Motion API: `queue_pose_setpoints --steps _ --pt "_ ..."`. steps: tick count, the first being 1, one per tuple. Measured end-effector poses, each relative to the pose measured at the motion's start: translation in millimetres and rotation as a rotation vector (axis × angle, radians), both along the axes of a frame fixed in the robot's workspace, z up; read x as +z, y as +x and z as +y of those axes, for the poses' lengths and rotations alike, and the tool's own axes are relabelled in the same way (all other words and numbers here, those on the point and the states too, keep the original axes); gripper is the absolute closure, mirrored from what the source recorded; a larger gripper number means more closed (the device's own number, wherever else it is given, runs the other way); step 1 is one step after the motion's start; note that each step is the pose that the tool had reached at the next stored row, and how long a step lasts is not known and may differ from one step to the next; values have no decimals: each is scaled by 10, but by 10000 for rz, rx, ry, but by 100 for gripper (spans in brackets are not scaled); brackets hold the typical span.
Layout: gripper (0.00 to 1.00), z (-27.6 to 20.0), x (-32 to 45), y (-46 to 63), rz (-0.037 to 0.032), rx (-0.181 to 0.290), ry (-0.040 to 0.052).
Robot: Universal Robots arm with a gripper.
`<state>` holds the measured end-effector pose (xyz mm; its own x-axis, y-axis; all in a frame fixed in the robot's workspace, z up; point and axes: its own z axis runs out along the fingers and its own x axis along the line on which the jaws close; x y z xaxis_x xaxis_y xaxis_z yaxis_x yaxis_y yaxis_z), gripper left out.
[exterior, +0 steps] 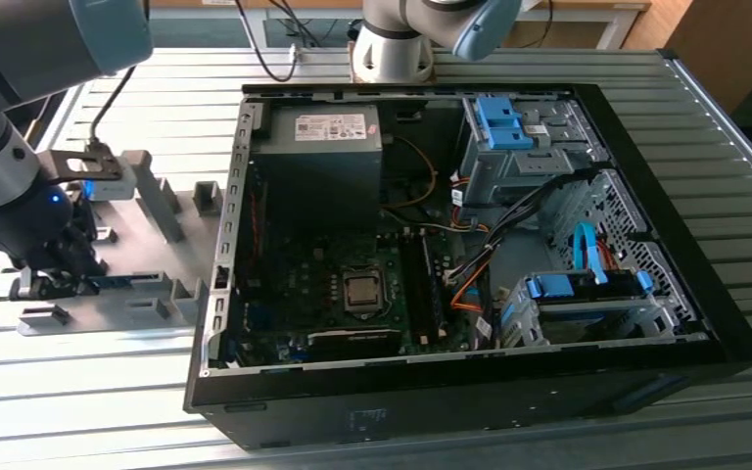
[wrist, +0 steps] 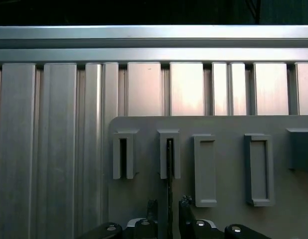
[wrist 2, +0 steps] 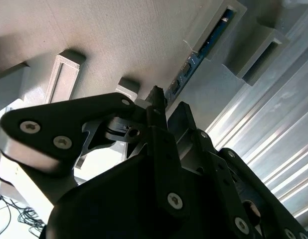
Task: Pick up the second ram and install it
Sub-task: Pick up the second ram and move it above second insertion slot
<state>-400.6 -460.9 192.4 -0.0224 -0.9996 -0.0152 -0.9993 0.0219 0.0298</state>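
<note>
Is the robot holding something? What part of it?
Nothing yet. The end effector straddles the second ram, which sits in its grey tray slot, with a gap showing on each side.

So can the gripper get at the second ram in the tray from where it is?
Probably yes: the gripper straddles the second ram, which stands on edge in the grey tray slot, with nothing between them.

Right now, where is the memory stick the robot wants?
The second ram stands on edge in the grey slotted tray at the exterior view's left, beside the open computer case, right at the gripper.
</note>
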Motion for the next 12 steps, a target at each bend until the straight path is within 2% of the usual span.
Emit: queue_pose_setpoints --steps 10,11,12 --pt "71 12 -17 0 1 0 5" --pt "78 12 -18 0 1 0 6" --pt "78 12 -19 0 1 0 6"
